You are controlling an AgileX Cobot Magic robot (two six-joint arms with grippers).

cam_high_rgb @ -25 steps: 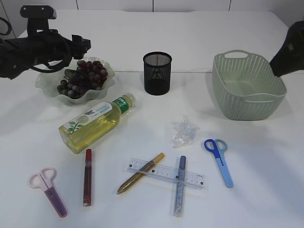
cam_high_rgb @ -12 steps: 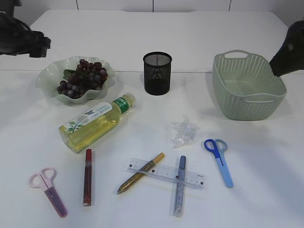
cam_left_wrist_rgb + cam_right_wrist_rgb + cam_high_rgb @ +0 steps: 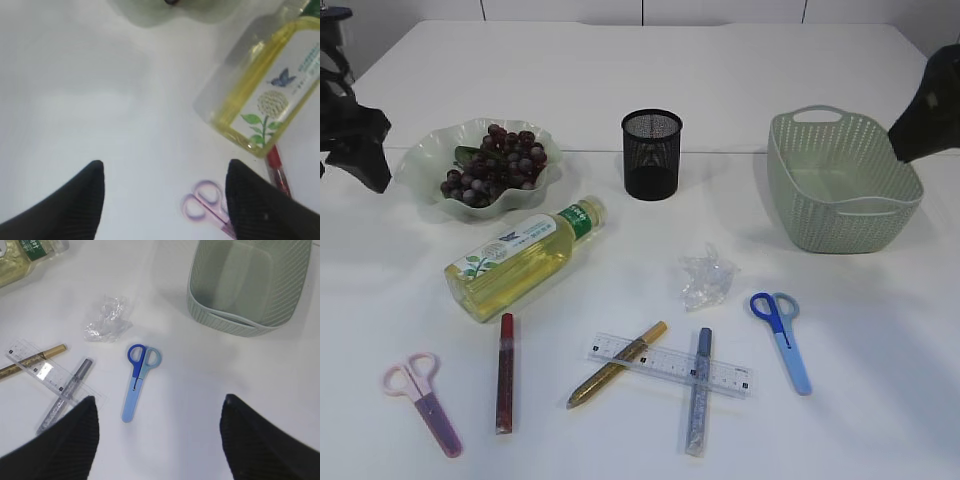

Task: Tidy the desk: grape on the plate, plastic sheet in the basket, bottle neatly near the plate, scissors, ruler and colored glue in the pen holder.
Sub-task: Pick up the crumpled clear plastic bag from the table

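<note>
Nearest the camera along the white counter (image 3: 620, 70) lie the untidied small things: a pink-handled pair of scissors (image 3: 421, 399), a red glitter glue tube (image 3: 505, 372), a gold glitter glue pen (image 3: 616, 364) and a silver glitter glue tube (image 3: 697, 390) under and over a clear plastic ruler (image 3: 670, 365), and a blue-handled pair of scissors (image 3: 783, 337). Just beyond them sits a crumpled clear plastic sheet (image 3: 706, 277), and a yellow-green tea bottle (image 3: 524, 257) lies on its side.

The left jaws (image 3: 165, 175) stand spread and empty; the pink scissors lie between their tips and slightly toward the right one, with the bottle's base ahead of the right tip. The right jaws (image 3: 157, 407) are also spread and empty, with the blue scissors between them and a little ahead, the plastic sheet ahead toward the left tip, and the pale green woven basket (image 3: 250, 285) ahead toward the right tip.

Further back stand the black mesh pen holder (image 3: 651, 153) and the wavy pale green plate (image 3: 425, 160), where the bunch of dark grapes (image 3: 492, 165) now rests. Over the last second the left arm has drawn away from the plate to the far left edge of the exterior view, so the grape step looks finished. Everything else is still to do, and the bottle or pink scissors seem the likeliest next targets for the left side
</note>
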